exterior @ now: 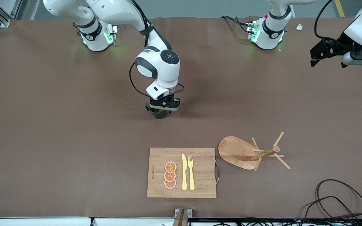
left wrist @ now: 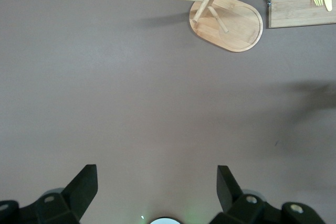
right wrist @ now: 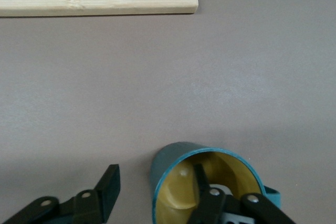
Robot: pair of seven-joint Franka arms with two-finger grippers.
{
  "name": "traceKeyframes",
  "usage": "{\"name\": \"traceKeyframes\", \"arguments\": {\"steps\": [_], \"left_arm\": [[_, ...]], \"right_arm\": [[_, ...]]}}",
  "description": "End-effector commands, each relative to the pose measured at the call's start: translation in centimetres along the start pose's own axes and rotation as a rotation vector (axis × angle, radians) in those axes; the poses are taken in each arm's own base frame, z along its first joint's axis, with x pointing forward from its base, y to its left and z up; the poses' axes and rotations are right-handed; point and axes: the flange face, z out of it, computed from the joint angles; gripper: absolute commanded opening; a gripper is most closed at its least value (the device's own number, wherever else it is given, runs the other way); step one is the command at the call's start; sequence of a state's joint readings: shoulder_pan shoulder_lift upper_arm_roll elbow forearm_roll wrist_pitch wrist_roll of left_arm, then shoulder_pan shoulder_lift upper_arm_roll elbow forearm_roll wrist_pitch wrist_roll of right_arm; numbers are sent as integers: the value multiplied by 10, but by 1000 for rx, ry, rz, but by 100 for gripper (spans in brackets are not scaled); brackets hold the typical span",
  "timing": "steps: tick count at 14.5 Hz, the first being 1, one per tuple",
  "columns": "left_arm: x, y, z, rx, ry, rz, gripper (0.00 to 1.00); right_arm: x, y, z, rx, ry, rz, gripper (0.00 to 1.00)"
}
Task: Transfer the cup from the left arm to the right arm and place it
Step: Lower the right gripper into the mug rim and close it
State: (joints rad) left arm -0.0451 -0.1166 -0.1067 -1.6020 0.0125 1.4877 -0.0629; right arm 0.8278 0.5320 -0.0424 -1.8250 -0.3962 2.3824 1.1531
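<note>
The cup (exterior: 159, 115), a dark teal mug with an ochre inside, stands upright on the brown table near its middle. My right gripper (exterior: 162, 108) is low over it and open. In the right wrist view the right gripper (right wrist: 156, 174) straddles the wall of the cup (right wrist: 164, 167): one finger (right wrist: 202, 184) is inside the cup, the other (right wrist: 107, 187) is outside and apart from the wall. The handle (right wrist: 273, 195) shows at the rim's side. My left gripper (exterior: 327, 59) waits raised over the left arm's end of the table, open and empty (left wrist: 157, 174).
A wooden cutting board (exterior: 200, 175) with orange slices (exterior: 170, 175), a yellow knife (exterior: 184, 172) and a fork (exterior: 191, 172) lies nearer the front camera. A wooden mug tree (exterior: 240, 153) stands beside it. Black cables (exterior: 341, 197) lie at the near corner.
</note>
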Motion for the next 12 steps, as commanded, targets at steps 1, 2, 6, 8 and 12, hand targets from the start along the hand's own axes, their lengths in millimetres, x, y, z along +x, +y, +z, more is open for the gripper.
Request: {"name": "traceKeyframes", "arguments": {"steps": [1, 2, 6, 8, 12], "left_arm": [[-3, -1, -2, -2, -6, 12, 100], [-2, -1, -1, -2, -7, 13, 100], [-2, -1, -1, -2, -6, 13, 100], [-2, -1, -1, -2, -6, 11, 100], [-2, 3, -2, -1, -4, 18, 100]], "right_arm": [[-1, 3, 2, -5, 18, -24, 34], [-2, 2, 3, -6, 17, -25, 21], [-9, 1, 5, -13, 12, -30, 0], [-10, 4, 8, -21, 8, -35, 0], [34, 63, -17, -16, 20, -74, 0]]}}
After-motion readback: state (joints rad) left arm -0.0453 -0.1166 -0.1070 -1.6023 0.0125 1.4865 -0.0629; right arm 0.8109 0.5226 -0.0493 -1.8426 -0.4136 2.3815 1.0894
